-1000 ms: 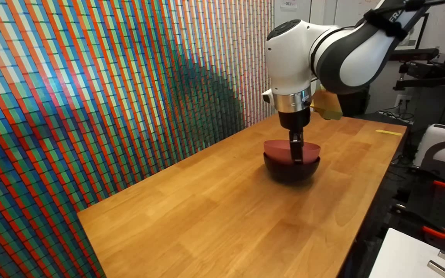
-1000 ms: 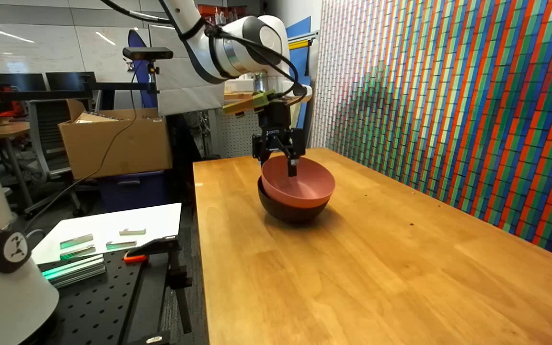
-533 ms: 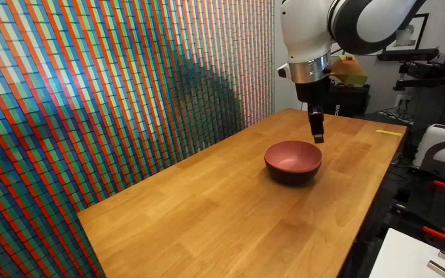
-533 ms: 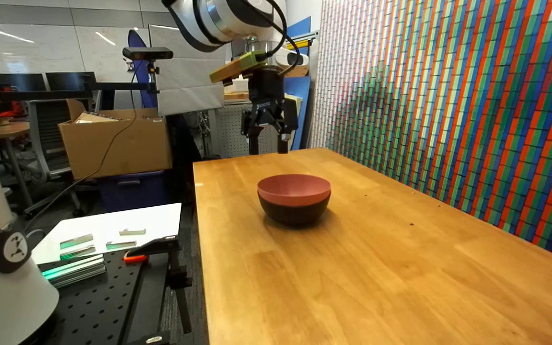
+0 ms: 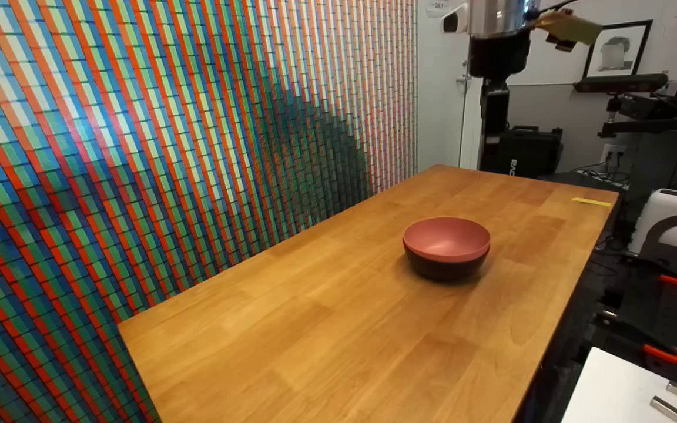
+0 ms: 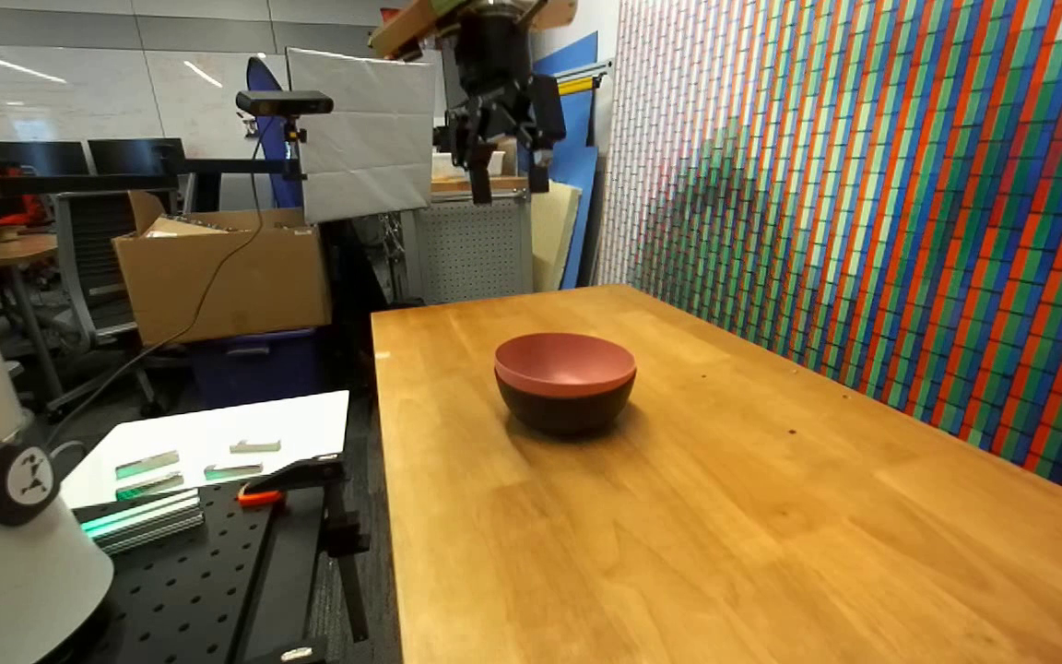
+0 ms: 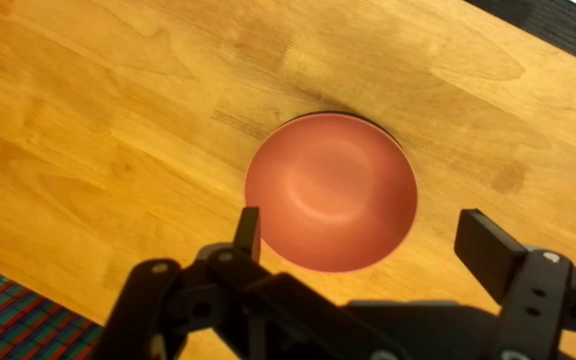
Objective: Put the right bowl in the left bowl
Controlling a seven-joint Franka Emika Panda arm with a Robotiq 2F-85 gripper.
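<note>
The salmon-red right bowl [image 5: 446, 238] sits inside the glossy black left bowl [image 5: 445, 269] on the wooden table. Both exterior views show them nested, the red bowl [image 6: 565, 362] with its rim roughly level above the black bowl [image 6: 565, 413]. In the wrist view the red bowl [image 7: 330, 185] shows from above, with only a thin dark edge of the black bowl [image 7: 358, 116] behind it. My gripper [image 6: 510, 192] is open and empty, high above and apart from the bowls. It also shows in the wrist view [image 7: 360, 215], its fingers wide apart, and side-on in an exterior view [image 5: 485, 155].
The wooden table [image 5: 291, 329] runs along a colourful patterned wall [image 5: 197, 147]. A yellow strip [image 5: 591, 201] lies near the table's far corner. A side table with a white board [image 6: 300, 420] and a cardboard box [image 6: 227, 281] stand off the table.
One second ago my gripper was at the red bowl's rim, with that bowl tilted in the black bowl. It has let go and risen well above; the red bowl has settled down.
</note>
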